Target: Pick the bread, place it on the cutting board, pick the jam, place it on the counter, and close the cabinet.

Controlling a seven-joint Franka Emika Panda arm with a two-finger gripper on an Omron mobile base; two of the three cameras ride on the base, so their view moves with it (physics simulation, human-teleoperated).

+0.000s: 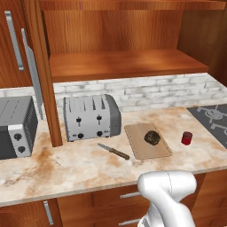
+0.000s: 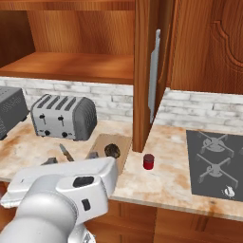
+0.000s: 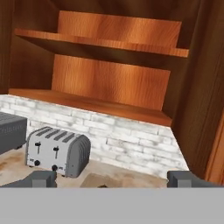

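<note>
The dark lumpy bread (image 1: 152, 137) (image 2: 112, 151) lies on the light wooden cutting board (image 1: 137, 148) (image 2: 102, 142). To its right, the red jam (image 1: 186, 138) (image 2: 148, 161) stands on the marbled counter (image 1: 66, 164) (image 2: 166, 182). Above, the cabinet (image 1: 124, 62) (image 3: 113, 70) stands open with bare shelves; its doors (image 1: 44, 75) (image 2: 146, 71) swing out edge-on over the counter. My gripper (image 3: 113, 179) is open and holds nothing. It hangs back near the counter's front edge, facing the cabinet, and its dark fingertips (image 2: 49, 162) show above the arm.
A silver four-slot toaster (image 1: 91, 116) (image 3: 57, 151) stands left of the board, with a toaster oven (image 1: 15, 126) further left. A knife (image 1: 114, 151) lies in front of the toaster. A stovetop (image 1: 213, 117) (image 2: 216, 163) is at the right.
</note>
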